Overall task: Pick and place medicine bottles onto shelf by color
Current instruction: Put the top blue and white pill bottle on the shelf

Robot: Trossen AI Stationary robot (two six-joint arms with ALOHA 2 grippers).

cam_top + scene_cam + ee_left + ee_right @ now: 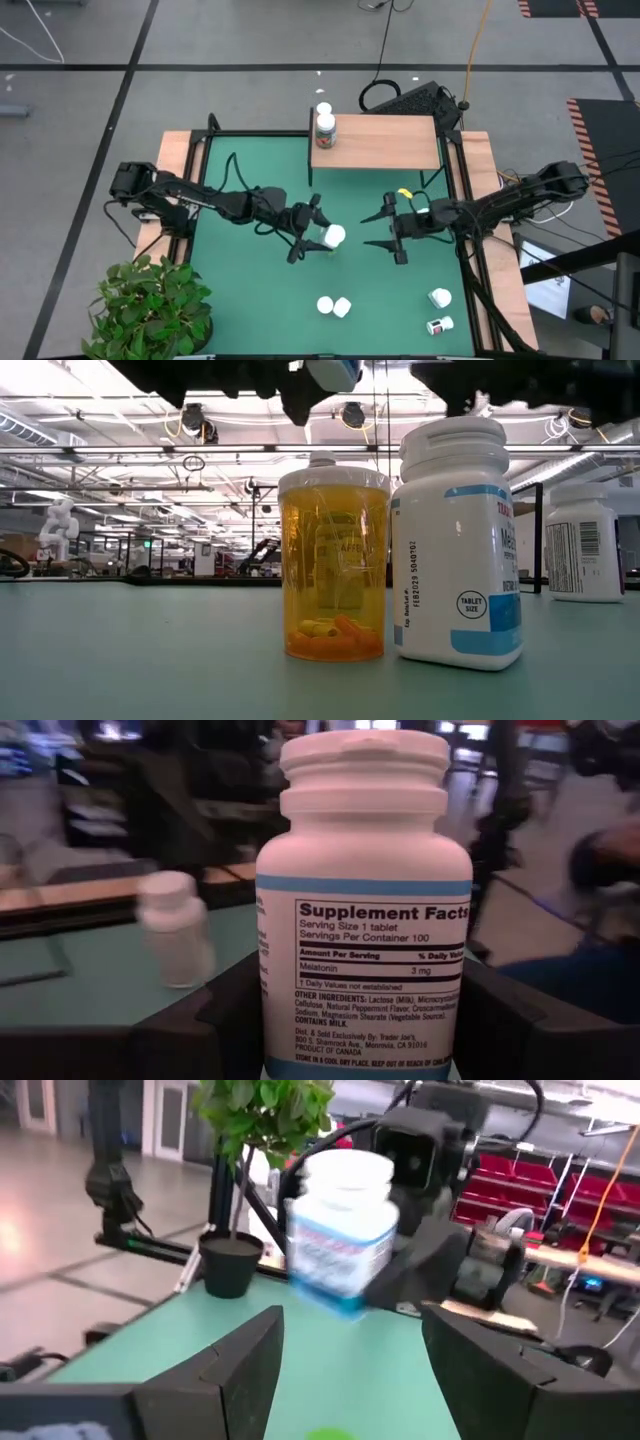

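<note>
White plastic pill bottle, white cap, blue-banded label [333, 237]: centre of high view, clamped in left gripper [312, 236], above green mat. Left wrist view alone reads "Supplement Facts" panel. Right gripper [385, 232]: right of centre, fingers spread, empty. Wooden shelf [385, 142], top centre: two bottles. Mat, bottom: four bottles. Low view: one orange translucent bottle [333, 563].

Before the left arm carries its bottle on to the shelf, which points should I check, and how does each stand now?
1. Left gripper shut on the blue-labelled bottle: ok.
2. Bottle lifted off the table: ok.
3. Right gripper open, holds nothing: ok.
4. Right gripper away from the carry path: cannot tell.
5. Free space on the shelf beside the red-labelled bottle: ok.
6. Grip firm enough for travel: cannot tell.
</note>
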